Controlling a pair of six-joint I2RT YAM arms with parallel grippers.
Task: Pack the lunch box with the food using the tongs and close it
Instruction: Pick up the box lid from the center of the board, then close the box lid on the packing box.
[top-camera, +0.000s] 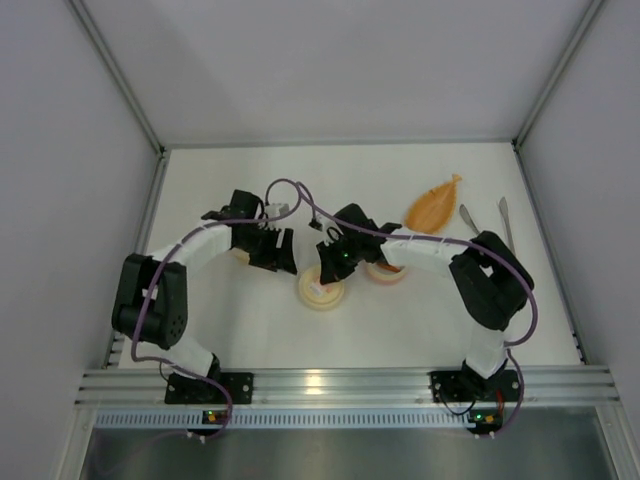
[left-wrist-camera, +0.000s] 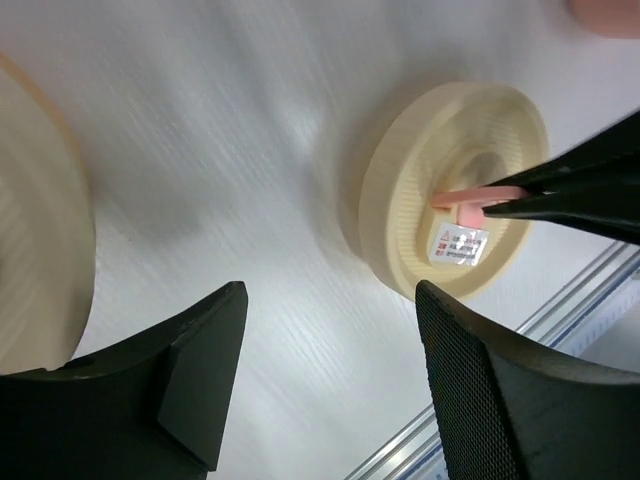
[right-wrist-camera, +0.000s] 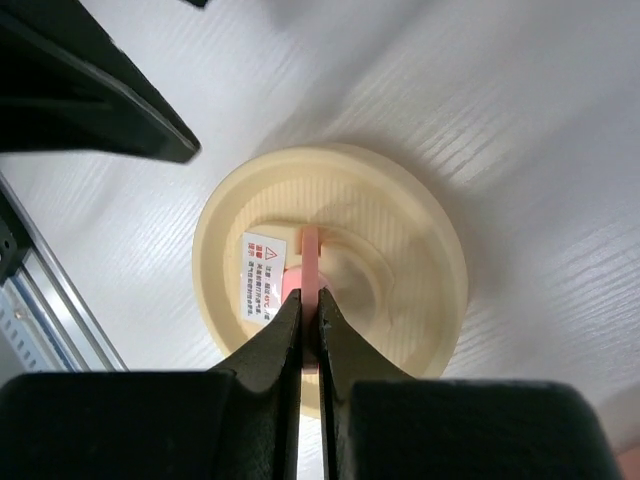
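Observation:
A cream lid (top-camera: 321, 292) with a pink tab lies on the table between the two arms. My right gripper (right-wrist-camera: 310, 298) is shut on that pink tab (right-wrist-camera: 310, 250), its fingers coming down onto the middle of the lid (right-wrist-camera: 400, 270). My left gripper (left-wrist-camera: 330, 295) stands open just left of the lid (left-wrist-camera: 400, 200), with only bare table between its fingers. The pink tub (top-camera: 388, 272) shows partly behind the right gripper (top-camera: 335, 265). A cream bowl (left-wrist-camera: 40, 250) lies beside the left gripper (top-camera: 280, 258). The tongs (top-camera: 505, 222) lie at the far right. Some food shows in the pink tub.
An orange leaf-shaped dish (top-camera: 433, 207) lies at the back right, next to the tongs. White walls close the table on three sides. An aluminium rail (top-camera: 340, 383) runs along the near edge, close to the lid.

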